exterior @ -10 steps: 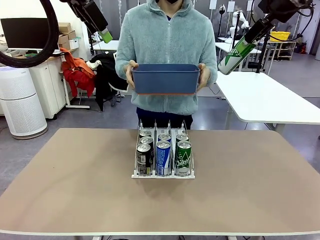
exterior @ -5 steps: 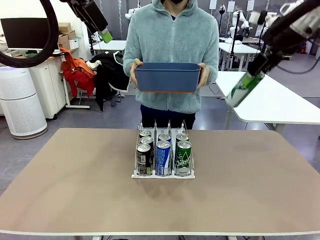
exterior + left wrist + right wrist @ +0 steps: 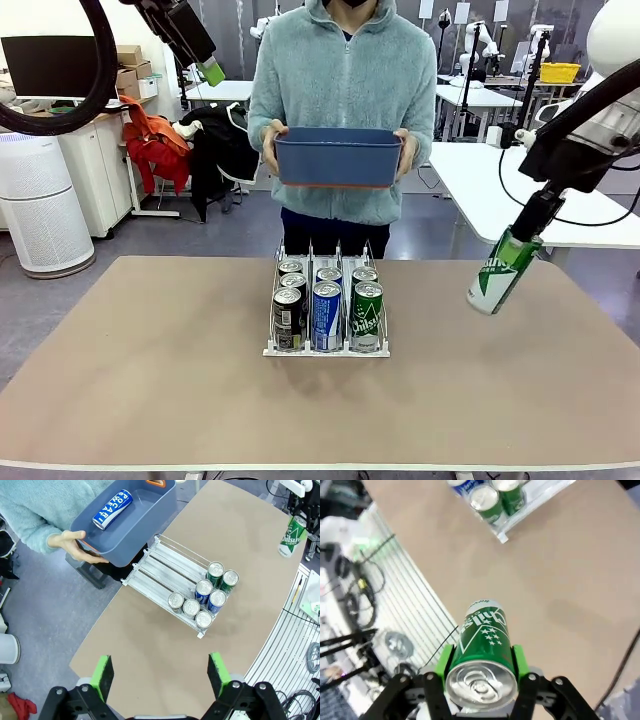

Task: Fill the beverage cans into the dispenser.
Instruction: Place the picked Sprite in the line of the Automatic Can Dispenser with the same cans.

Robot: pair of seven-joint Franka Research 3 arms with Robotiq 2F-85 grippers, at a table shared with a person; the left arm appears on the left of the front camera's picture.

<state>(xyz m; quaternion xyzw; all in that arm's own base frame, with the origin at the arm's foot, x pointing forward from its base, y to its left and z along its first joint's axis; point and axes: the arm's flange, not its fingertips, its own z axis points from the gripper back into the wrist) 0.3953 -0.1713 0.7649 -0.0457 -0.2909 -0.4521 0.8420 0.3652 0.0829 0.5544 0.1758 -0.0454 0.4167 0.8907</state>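
Right gripper (image 3: 522, 235) pinches a green can (image 3: 497, 275), tilted above the table (image 3: 150, 380) well right of the dispenser (image 3: 326, 353); best stood upright first, then lowered behind the green-lane cans (image 3: 366, 300).

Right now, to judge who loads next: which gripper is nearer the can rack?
Right. The right gripper, shut on a green can, hangs low over the table to the right of the rack. The open left gripper is high up to its left.

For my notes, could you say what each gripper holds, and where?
The right gripper clamps the green can near its top end; the left gripper holds nothing.
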